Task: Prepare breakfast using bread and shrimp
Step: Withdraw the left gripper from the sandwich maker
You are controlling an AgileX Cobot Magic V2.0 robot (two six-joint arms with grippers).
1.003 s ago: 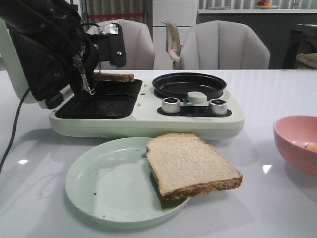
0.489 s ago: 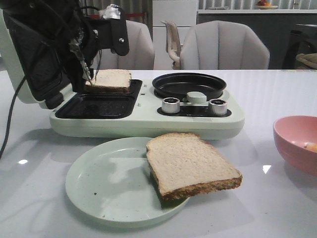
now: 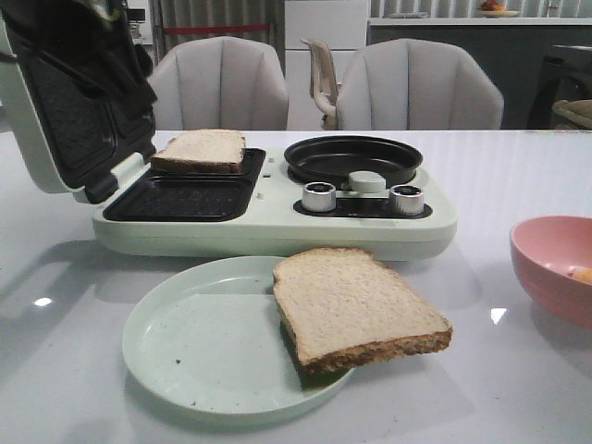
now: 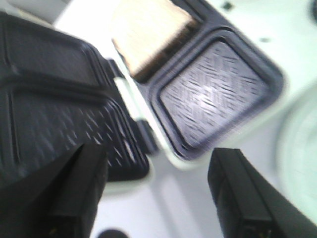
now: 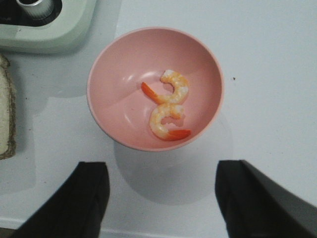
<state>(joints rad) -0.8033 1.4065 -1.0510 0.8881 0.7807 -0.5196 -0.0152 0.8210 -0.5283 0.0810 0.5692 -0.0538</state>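
Note:
One bread slice (image 3: 202, 150) lies at the far end of the open sandwich maker's black grill tray (image 3: 176, 199); it also shows in the left wrist view (image 4: 148, 34). The other bread slice (image 3: 356, 307) lies half on the pale green plate (image 3: 199, 347), overhanging its right rim. Two curled orange-pink shrimp (image 5: 168, 106) lie in the pink bowl (image 5: 114, 94), which shows at the front view's right edge (image 3: 553, 268). My left gripper (image 4: 158, 193) is open and empty, high above the table beside the raised lid (image 3: 65, 111). My right gripper (image 5: 161, 198) is open and empty above the table, beside the bowl.
The pale green breakfast maker (image 3: 277, 227) has a round black pan (image 3: 353, 159) and two silver knobs (image 3: 319, 196). Grey chairs (image 3: 421, 88) stand behind the table.
My left arm has released the bread slice onto the grill's far end and pulled up and away to the upper left, almost out of the front view.

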